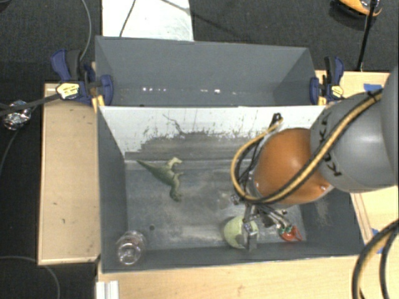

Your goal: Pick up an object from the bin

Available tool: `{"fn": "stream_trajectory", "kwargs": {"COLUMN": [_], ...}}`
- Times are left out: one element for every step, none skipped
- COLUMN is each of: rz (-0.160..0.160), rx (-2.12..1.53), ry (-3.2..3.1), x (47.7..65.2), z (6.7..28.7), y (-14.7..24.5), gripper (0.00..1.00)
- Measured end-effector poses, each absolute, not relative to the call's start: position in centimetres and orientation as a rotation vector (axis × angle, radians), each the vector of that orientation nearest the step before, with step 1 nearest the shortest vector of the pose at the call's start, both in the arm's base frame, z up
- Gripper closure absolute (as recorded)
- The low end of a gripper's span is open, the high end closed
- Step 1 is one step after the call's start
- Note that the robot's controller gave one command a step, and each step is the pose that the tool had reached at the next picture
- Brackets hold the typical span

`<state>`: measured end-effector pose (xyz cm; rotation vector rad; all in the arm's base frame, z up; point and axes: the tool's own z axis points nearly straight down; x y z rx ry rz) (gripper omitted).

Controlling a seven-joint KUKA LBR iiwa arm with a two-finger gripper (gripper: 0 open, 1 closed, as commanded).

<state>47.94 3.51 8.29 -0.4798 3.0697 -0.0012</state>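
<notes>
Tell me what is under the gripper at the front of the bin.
A pale green ball lies there, partly covered by the gripper. A small red thing sits just beside it. The arm's orange cover hides whatever lies farther back.

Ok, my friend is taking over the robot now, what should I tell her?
Gripper: low at the front right of the bin, against a pale green ball; whether it has hold of it can't be seen.
Others: red thing just right of the gripper, green dinosaur mid-left, clear thing in the front left corner.
Done: the reach down.
Left: grip one thing and lift it out.
</notes>
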Motion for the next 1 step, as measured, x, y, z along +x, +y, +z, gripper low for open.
{"fn": "stream_trajectory", "kwargs": {"rz": [-0.002], "rx": [-0.539], "ry": [3.058], "x": [47.77], "z": [7.16], "y": [3.48], "gripper": [1.00]}}
